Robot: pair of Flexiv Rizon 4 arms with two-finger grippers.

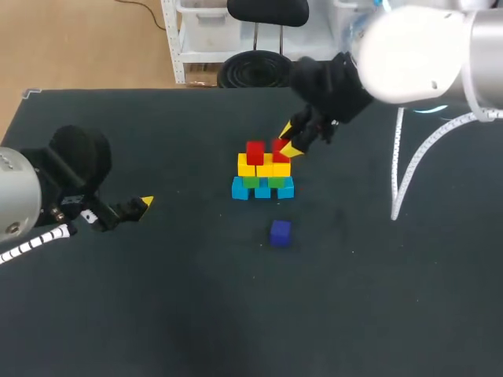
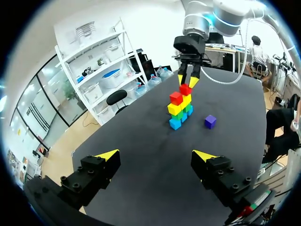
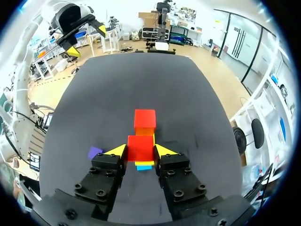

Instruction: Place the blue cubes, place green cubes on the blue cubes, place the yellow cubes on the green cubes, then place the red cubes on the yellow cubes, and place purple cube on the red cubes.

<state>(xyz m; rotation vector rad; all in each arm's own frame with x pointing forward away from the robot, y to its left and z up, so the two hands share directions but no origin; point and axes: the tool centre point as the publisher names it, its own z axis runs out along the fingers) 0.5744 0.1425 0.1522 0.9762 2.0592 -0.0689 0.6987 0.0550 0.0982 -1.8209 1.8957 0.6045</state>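
Red cube is at the top of the stack, over the yellow row and beside the second red cube. The right hand clamps it from two sides. The left hand is spread and empty, well apart from the stack. The purple cube lies on the table near the blue row. Cubes appear rigid, light and smooth-faced with square edges, so expect some slip. Take hold on two opposite flat faces, centred. The table surface is matt black.
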